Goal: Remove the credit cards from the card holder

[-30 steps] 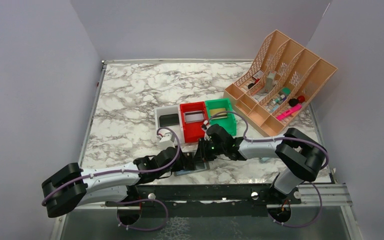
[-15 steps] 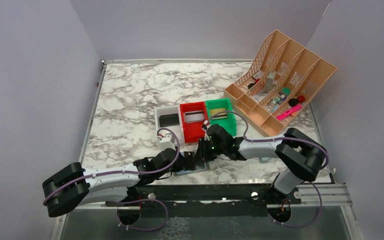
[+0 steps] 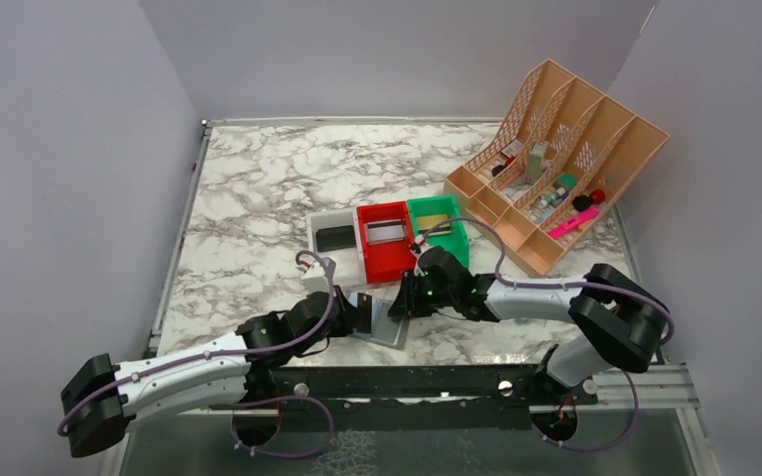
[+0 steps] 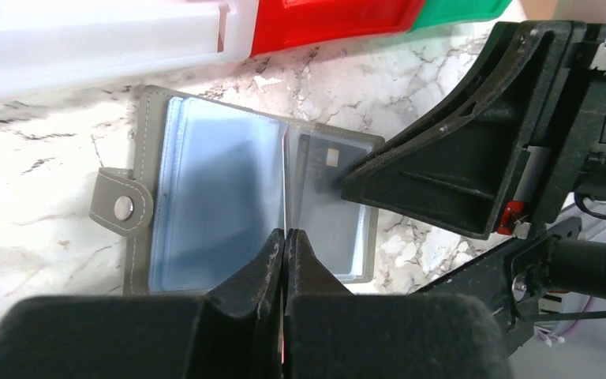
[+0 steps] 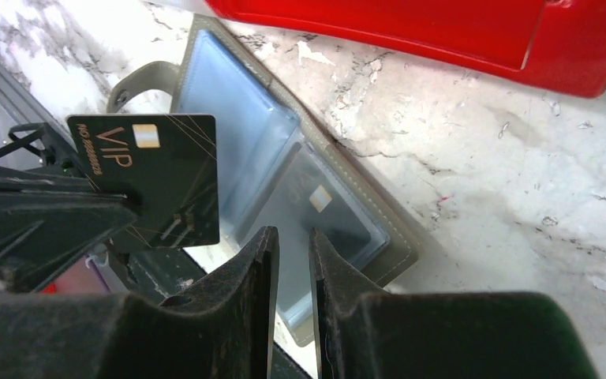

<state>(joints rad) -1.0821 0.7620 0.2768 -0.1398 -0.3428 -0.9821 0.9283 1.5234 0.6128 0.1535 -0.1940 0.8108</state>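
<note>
Left gripper (image 4: 284,237) pressed together, pinching black card (image 5: 154,178) edge-on, just above open card holder (image 4: 205,197) lying flat on marble table (image 4: 39,181). Right gripper (image 5: 292,237) slightly spread, empty, over second card (image 5: 327,209) in holder's grey panel. Advice: hold pinch firm, carry card clear before releasing.

Overhead view of a small enclosed work booth. Table (image 3: 258,188) w/ white marble-look top & grey veining fills the middle. Plain pale lavender-grey walls close it in on 3 sides: left wall (image 3: 60,149), back wall (image 3: 397,50), right wall (image 3: 734,198), all matte. Thin metal trim (image 3: 181,238) runs along the table's left edge. Black metal rail (image 3: 407,382) w/ bolts spans the near edge; below it, a dark glossy surface (image 3: 407,446). Light is soft & even, shadows faint.
</note>
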